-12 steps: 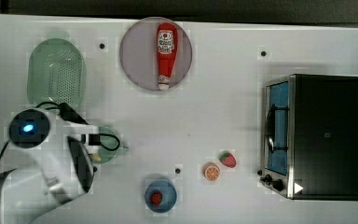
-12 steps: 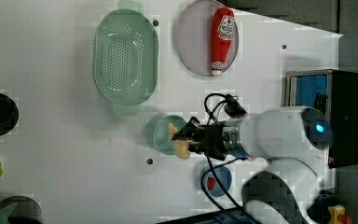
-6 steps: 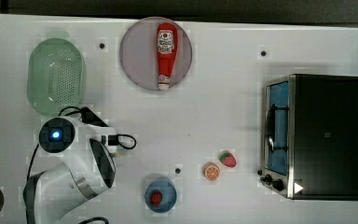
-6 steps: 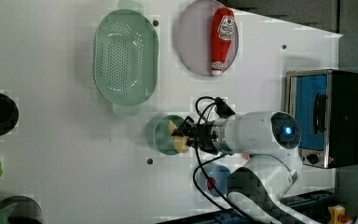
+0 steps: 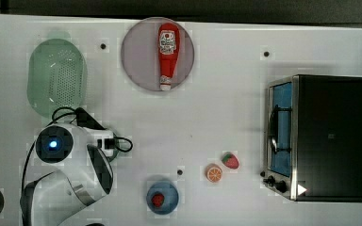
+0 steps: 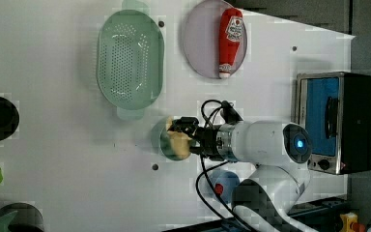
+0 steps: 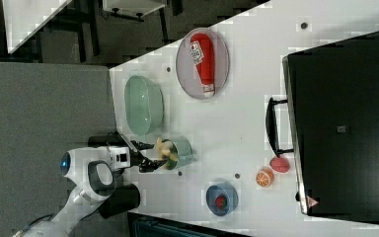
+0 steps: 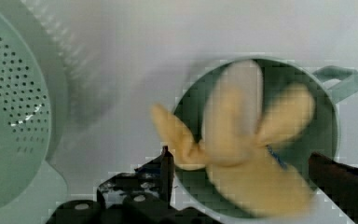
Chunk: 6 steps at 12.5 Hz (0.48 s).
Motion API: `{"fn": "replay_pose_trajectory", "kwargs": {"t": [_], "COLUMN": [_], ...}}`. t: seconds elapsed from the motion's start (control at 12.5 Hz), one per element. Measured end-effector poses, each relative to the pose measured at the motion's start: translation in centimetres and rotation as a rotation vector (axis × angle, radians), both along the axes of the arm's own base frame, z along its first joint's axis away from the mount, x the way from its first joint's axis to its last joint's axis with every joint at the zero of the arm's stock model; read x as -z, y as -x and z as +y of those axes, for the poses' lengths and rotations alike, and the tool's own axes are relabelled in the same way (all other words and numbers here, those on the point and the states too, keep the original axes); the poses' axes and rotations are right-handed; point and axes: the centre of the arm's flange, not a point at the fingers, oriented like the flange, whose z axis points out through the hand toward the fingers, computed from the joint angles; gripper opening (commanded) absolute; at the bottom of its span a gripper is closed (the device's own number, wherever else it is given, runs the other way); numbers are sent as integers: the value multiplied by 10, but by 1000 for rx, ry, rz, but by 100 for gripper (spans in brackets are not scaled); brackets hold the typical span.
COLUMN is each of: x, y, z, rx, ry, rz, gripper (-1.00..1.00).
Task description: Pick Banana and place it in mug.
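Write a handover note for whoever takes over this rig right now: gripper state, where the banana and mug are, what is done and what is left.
Gripper: fingers spread wide on either side of the banana, no clamp visible.
Banana: a peeled toy, over the mouth of the mug, one peel flap hanging past the rim. Blurred; I cannot tell whether it has settled inside.
Mug: upright on the table, just below the strainer basket in the top view.
Done: pick and carry.
Left: confirm the banana sits in the mug, then lift the arm clear.
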Motion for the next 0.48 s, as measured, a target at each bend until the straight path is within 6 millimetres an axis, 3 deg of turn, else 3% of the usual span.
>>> {"fn": "replay_pose_trajectory", "kwargs": {"t": [0.24,0.48], "x": [-14,-66], "y": [-2,-5], "z": [-5,-29], "rx": [29,47], "ry": [7,98], "rz": [-10,-5], "gripper": [100,100]}}
